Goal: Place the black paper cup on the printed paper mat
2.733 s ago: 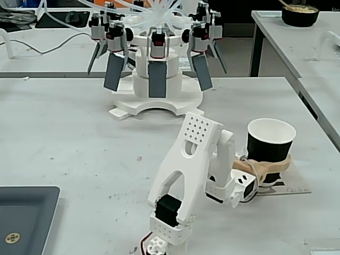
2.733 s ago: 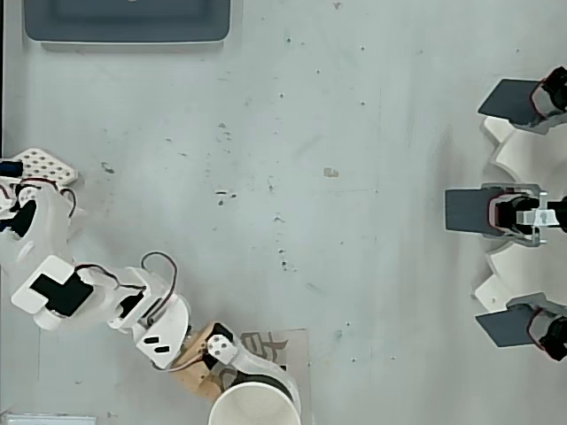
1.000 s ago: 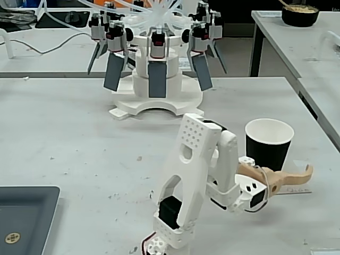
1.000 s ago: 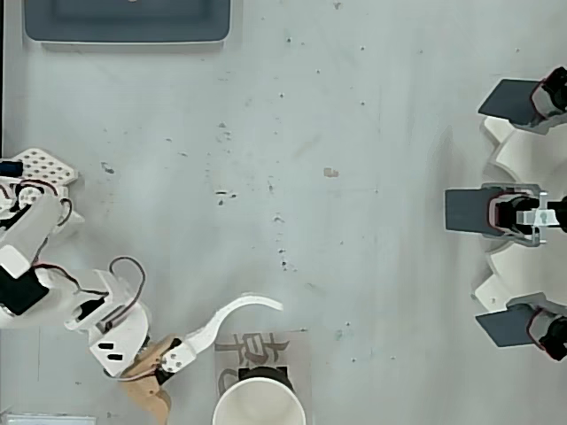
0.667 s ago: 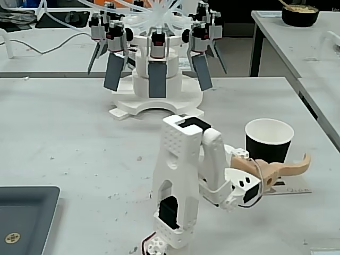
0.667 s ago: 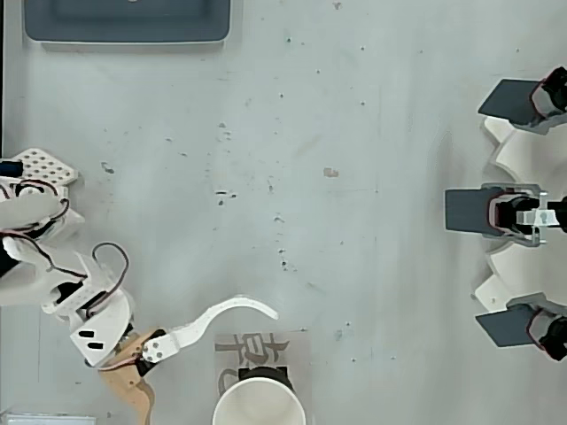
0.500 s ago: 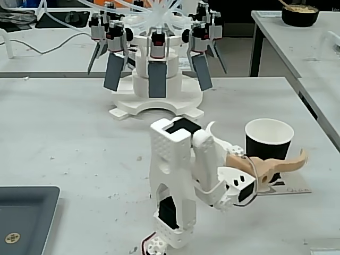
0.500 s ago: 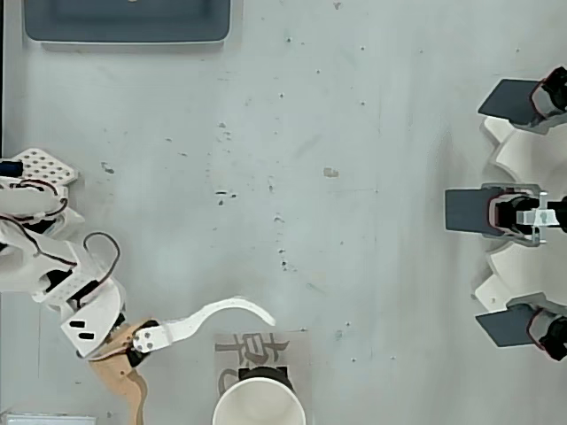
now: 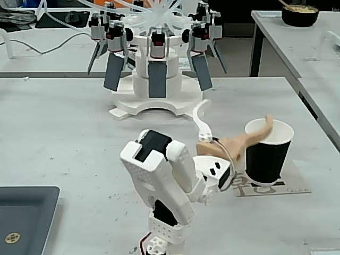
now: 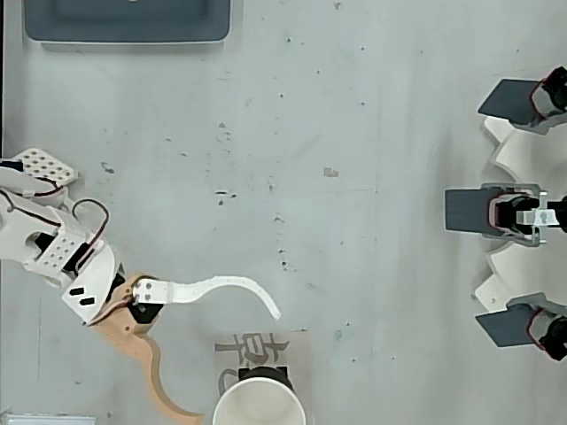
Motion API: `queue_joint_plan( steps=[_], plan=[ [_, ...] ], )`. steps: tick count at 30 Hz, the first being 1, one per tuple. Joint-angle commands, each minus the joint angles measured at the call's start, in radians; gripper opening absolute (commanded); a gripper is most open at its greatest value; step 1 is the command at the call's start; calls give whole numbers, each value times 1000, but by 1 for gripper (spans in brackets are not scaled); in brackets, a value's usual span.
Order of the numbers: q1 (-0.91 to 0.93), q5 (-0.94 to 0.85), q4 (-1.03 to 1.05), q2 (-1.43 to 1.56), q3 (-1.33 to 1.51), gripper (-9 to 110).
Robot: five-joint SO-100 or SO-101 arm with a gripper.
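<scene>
Gripper [image 10: 232, 365] spread wide beside the black paper cup [image 9: 267, 151]: your tan finger [image 9: 249, 137] could tip it off the printed paper mat [image 10: 262, 354].

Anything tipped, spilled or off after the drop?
Nothing stands out. The matte black paper cup with the white rim stands upright on the off-white printed paper mat, near its edge in the overhead view, with no spill visible. The gripper is open and clear of the cup.
</scene>
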Motion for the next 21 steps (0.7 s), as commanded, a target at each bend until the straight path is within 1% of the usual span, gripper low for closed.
queue_joint_plan(
  steps=[1,8,13,21],
  plan=[
    [-72,-21,0,83,8,35],
    [-239,-40,11,170,67,29],
    [-334,-40,15,176,69,28],
    [-486,-37,109,149,29,23]
  ],
)
